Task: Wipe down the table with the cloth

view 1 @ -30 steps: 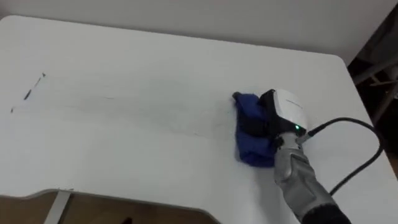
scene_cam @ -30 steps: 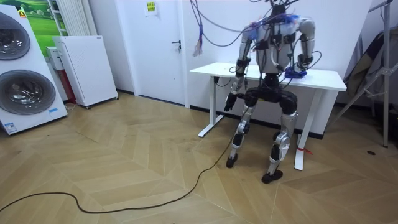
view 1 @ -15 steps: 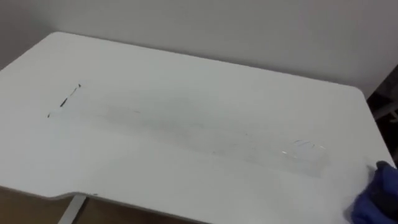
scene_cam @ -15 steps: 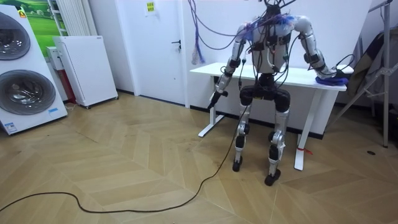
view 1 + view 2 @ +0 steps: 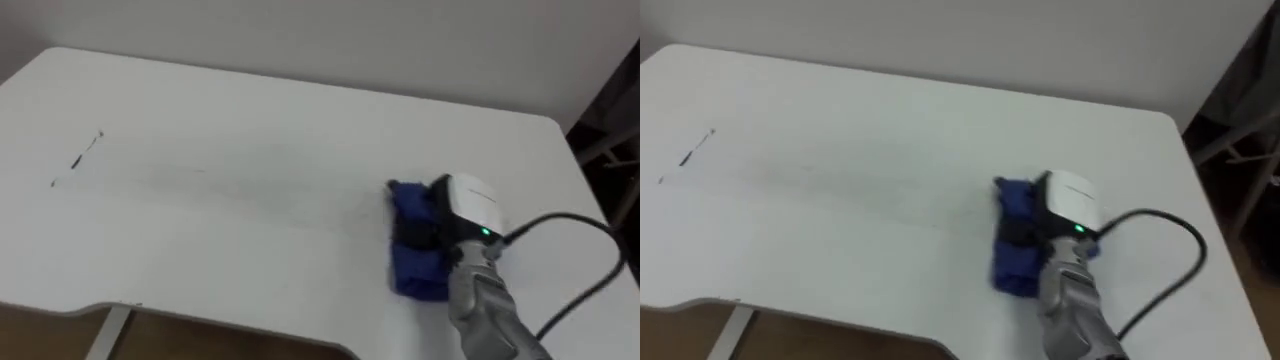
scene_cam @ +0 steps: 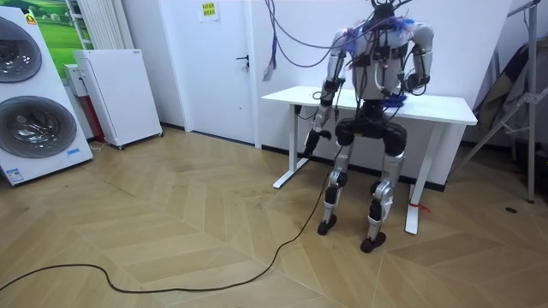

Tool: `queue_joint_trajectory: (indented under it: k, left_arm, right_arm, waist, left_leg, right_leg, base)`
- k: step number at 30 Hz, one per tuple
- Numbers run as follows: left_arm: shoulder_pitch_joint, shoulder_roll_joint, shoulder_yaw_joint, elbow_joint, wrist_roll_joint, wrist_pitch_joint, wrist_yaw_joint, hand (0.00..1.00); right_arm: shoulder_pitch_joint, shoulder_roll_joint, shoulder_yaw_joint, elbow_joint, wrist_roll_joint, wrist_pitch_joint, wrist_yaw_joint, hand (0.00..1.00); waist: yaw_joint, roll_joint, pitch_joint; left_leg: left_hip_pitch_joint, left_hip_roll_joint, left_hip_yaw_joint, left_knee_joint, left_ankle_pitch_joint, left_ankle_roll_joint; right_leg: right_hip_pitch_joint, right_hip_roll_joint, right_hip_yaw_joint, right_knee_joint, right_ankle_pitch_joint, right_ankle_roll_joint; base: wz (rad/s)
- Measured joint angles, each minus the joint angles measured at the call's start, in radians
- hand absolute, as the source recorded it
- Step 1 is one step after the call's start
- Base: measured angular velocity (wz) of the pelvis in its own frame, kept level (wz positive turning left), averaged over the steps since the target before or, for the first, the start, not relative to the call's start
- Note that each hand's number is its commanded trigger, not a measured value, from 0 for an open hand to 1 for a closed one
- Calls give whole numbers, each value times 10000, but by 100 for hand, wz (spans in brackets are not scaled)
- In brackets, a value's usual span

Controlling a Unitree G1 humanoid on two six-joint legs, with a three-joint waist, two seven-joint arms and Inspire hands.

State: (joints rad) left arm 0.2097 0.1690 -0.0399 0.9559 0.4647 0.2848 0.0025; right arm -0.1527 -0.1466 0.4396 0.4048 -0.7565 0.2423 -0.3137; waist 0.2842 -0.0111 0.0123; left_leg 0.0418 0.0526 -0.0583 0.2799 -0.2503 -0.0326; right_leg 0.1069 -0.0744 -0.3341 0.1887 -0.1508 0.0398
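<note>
The crumpled blue cloth [image 5: 410, 268] lies bunched on the white rectangular table [image 5: 250, 110], with the robot's right hand [image 5: 468, 200] on it. Folds of it show beyond the hand on its left and trail back beside the wrist toward the table's near edge. The hand points nearly sideways. Its dark fingers reach left across the fabric, but it cannot be told whether they lie flat on it or are hooked into it. To the hand's right only a short strip of bare table top remains before the end of the table, so the cloth sits toward the right end of the surface. Far to the hand's left, well apart from the cloth, a few short dark marks [image 5: 76, 160] sit on the top, untouched. In the room view the robot stands upright at the table's long side, facing it, with its right arm bent up over the top. Its left hand [image 6: 313, 142] hangs idle by its side, below the level of the table top, its fingers too small to read. The step in hand looks like a wiping stroke with the cloth pressed down. The next move probably calls for dragging the cloth leftward under steady pressure, with enough reach or a sidestep to carry it as far as the marks.
</note>
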Motion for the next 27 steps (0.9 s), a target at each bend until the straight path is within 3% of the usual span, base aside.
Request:
queue_joint_trajectory:
  k: [3,5,7,9,10,11,12,23,27]
  left_arm:
    - [453,7,-124,-198,-35,218,-228,0]
    - [494,32,-121,-194,-45,212,-326,0]
    - [259,64,-126,-135,-34,52,-350,0]
    - [36,63,-128,-111,-34,-142,-362,0]
    - [-106,62,-135,-112,-35,-244,-361,0]
    - [-176,62,-137,-113,-34,-269,-361,0]
    - [-260,65,-138,-126,-33,-295,-360,0]
    - [-249,-27,-134,-189,-20,-239,-354,0]
    - [-231,-44,-161,-274,-34,-233,-344,0]
  right_arm:
    - [10,-39,193,-192,-185,-138,219,100]
    - [139,-53,280,-95,-211,-384,175,100]
    - [283,-29,320,76,-325,-689,-5,100]
    - [349,-28,323,146,-343,-745,-75,100]
    - [331,-25,330,219,-338,-795,-148,76]
    - [319,-16,331,252,-338,-805,-170,6]
    - [278,16,356,351,-338,-821,-247,0]
    - [353,-87,113,622,-325,-921,-545,0]
    - [523,-86,90,733,-298,-1004,-581,0]
  waist:
    - [1,-73,-26]
    - [-39,-71,5]
    - [-162,-119,15]
    - [-209,-158,31]
    - [-212,-160,32]
    - [-228,-159,31]
    - [-257,-155,29]
    - [-337,-219,-47]
    - [-436,-170,-165]
  left_leg:
    - [104,-105,-23,-257,120,21]
    - [250,-115,-25,-302,130,30]
    - [406,-115,-22,-293,119,44]
    - [416,-117,-24,-378,100,59]
    - [441,-118,-20,-443,92,60]
    - [441,-120,-15,-442,91,61]
    - [442,-121,-9,-440,91,61]
    - [397,-136,10,-434,91,59]
    - [484,-144,-7,-425,92,60]
  right_leg:
    - [86,-106,-23,-32,-119,112]
    - [251,-115,-22,-35,-127,125]
    - [486,-115,-24,-43,-129,129]
    - [518,-115,3,-53,-134,138]
    - [518,-115,2,-70,-134,138]
    - [519,-115,-1,-72,-134,139]
    - [519,-115,-9,-73,-134,139]
    - [537,-112,-79,-199,-133,142]
    - [640,-113,12,-203,-133,142]
  base:
    - [34]
    - [7]
    - [17]
    - [11]
    - [0]
    - [-3]
    - [0]
    - [0]
    - [3]
